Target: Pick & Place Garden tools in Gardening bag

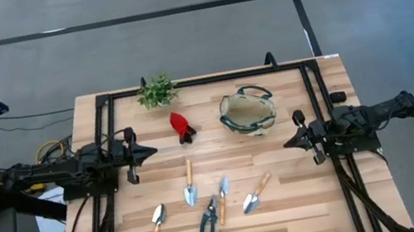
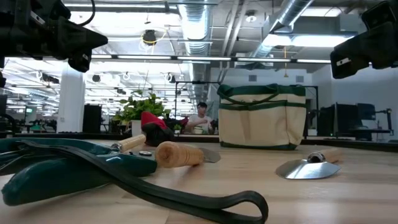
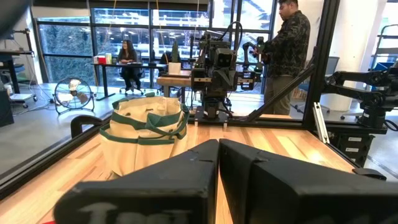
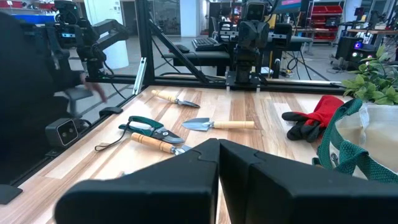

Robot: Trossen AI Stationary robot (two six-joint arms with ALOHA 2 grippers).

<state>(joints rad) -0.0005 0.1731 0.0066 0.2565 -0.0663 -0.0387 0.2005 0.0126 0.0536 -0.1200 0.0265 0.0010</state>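
On the wooden table [image 1: 305, 201], seen from above, nothing placed yet: gardening bag [image 1: 248, 112] upright toward one o'clock from table centre, mouth open, no tool visible inside as far as can be told. Scattered at about six o'clock from the bag, well apart from it: trowel at far left [image 1: 156, 226], second trowel [image 1: 189, 184], dark-handled pruners [image 1: 209, 221] just beside a small fork-like tool [image 1: 222, 198], and one more trowel [image 1: 255, 193] toward five o'clock. Red-and-black item [image 1: 182, 126] at nine o'clock of the bag, near the potted plant [image 1: 157, 91], looking in the right wrist view more like a glove than a tool. Left gripper [image 1: 150, 151] parked at nine o'clock of the table, fingers pressed together, holding nothing. Right gripper [image 1: 287, 143] parked at three o'clock, likewise closed tight and empty. Judged from this layout: task at its very start, every tool left to pick and drop in the bag
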